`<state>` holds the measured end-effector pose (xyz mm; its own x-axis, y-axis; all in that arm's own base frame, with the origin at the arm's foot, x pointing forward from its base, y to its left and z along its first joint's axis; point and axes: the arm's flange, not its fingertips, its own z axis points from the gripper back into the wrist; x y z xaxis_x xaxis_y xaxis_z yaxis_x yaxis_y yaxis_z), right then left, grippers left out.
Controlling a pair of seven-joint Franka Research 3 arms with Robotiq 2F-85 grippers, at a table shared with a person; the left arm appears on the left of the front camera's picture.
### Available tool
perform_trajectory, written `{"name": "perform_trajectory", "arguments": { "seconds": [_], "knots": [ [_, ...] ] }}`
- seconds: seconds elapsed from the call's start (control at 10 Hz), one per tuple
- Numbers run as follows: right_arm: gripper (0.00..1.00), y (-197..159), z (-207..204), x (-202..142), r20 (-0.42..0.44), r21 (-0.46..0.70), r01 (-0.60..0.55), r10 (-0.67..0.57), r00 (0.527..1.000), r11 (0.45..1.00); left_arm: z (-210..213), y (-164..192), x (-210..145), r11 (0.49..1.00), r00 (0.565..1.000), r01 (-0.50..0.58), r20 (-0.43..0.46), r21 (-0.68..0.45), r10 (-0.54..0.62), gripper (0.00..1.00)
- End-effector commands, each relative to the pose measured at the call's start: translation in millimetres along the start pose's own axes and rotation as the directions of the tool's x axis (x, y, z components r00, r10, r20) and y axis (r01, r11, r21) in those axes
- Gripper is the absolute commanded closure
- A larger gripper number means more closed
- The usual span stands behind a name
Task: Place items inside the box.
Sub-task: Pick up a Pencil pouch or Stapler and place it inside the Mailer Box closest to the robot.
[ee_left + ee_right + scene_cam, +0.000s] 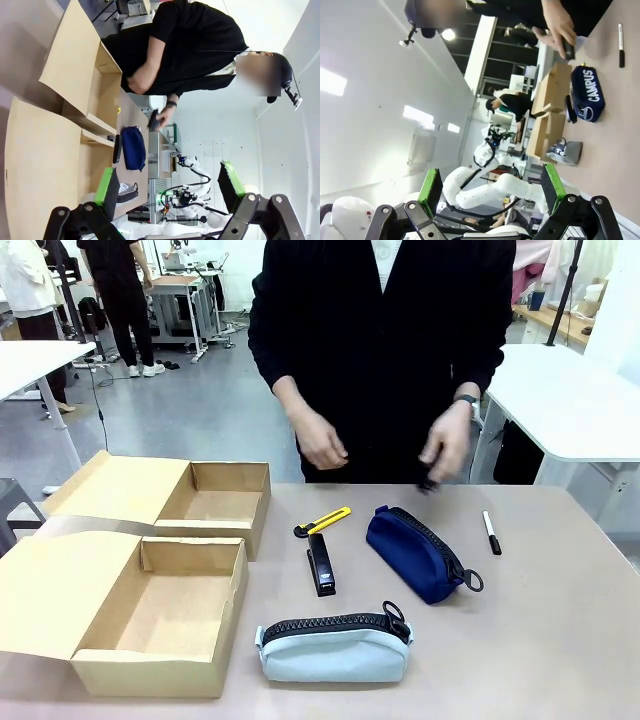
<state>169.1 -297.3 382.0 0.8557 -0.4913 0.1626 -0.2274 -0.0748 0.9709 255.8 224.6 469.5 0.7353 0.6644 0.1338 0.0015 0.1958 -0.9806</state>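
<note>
Counter (560, 640): matte taupe top, smooth. Two open boxes of plain brown cardboard on robot's left, lids folded out flat: near box (160, 615) and far box (215, 495). Both rectangular, walls upright. All items lie on the counter, outside the boxes.

Navy pouch (415, 552): soft fabric, rounded loaf shape, chunky black zip along top. Long axis diagonal, far-left to near-right, ring pull at near-right end. White "CAMPUS" on its side in right wrist view.

Grey pouch (335, 645): pale grey-blue, same loaf shape, black zip. Long axis crosswise, pull at robot's right end. Nearest robot's edge, just right of near box.

Stapler (320, 565): black slim bar, long axis near-far, betw. boxes and navy pouch.

Knife (322, 522): flat yellow strip w/ black end, diagonal. Black end just beside stapler's far end.

Marker (491, 532): white barrel, dark ends, near-far, right of navy pouch, apart from it.

Person at far edge, dark top. One person's hand (445, 450) grips a small dark thing (428, 483); we can't name it, too blurred. Other hand loosely curled.

Left hand (167, 172): jaws spread wide, green pads, nothing betw. them. Held up off counter, w/ pouches and stapler well beyond its fingers.

Right hand (491, 180): likewise spread wide, holding nothing. Both pouches lie far ahead of it, no contact.
</note>
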Motion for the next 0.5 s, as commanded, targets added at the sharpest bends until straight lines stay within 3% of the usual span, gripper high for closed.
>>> {"name": "perform_trajectory", "arguments": {
  "seconds": [0.0,0.2,0.4],
  "knots": [
    [0.00,12.7,-2.1,6.8,-0.026,-0.059,-0.049,0.047,0.999,0.997,0.4,-0.4,0.5,1.000,1.000,0.021,0.002,-0.020,-0.021,0.00],
    [0.00,23.1,-23.4,10.4,-0.072,-0.113,-0.059,0.051,0.996,0.992,0.4,-0.4,0.5,1.000,1.000,0.021,0.002,-0.020,-0.021,0.00],
    [0.00,38.6,-79.2,16.2,-0.164,-0.265,-0.104,0.061,0.985,0.959,0.4,-0.4,0.5,1.000,1.000,0.021,0.002,-0.020,-0.021,0.00]
  ]
}}
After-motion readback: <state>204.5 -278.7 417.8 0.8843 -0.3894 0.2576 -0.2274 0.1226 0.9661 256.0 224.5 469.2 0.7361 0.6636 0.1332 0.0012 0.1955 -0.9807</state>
